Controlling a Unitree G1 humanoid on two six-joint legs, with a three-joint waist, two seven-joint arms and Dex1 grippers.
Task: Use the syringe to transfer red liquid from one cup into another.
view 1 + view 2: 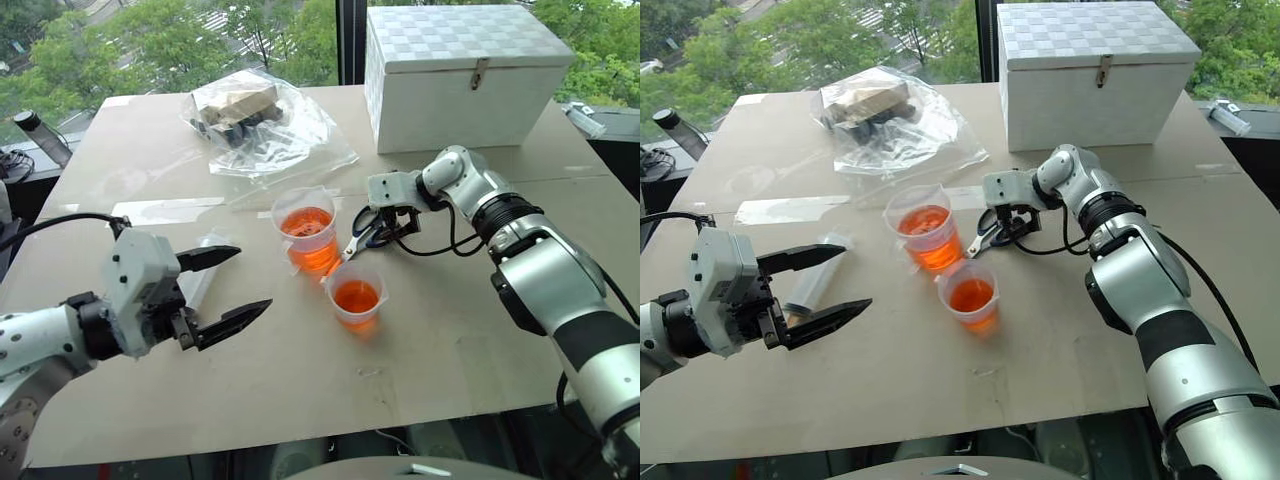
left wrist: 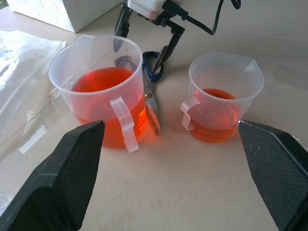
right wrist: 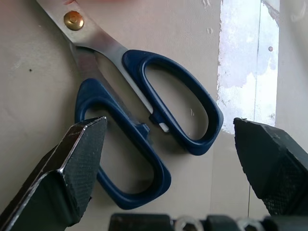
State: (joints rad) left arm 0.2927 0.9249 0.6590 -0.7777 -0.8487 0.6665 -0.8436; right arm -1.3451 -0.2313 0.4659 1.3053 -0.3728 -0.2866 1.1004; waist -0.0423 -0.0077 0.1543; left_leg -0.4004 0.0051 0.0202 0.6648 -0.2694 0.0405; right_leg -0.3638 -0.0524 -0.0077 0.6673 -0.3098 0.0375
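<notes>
Syringe [image 1: 812, 283] lies just behind the open, empty left pincer [image 1: 828, 283] — untouched

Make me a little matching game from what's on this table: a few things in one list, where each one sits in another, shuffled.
Things:
1. scissors
2. syringe
3. white box
4. plastic bag

Places:
A. far end of the table, on the robot's right
B. on the table behind the open left gripper
C. far end of the table, left of the box
D. under the open right gripper, beside the taller cup

Pairs: 1-D, 2-B, 3-A, 4-C
</notes>
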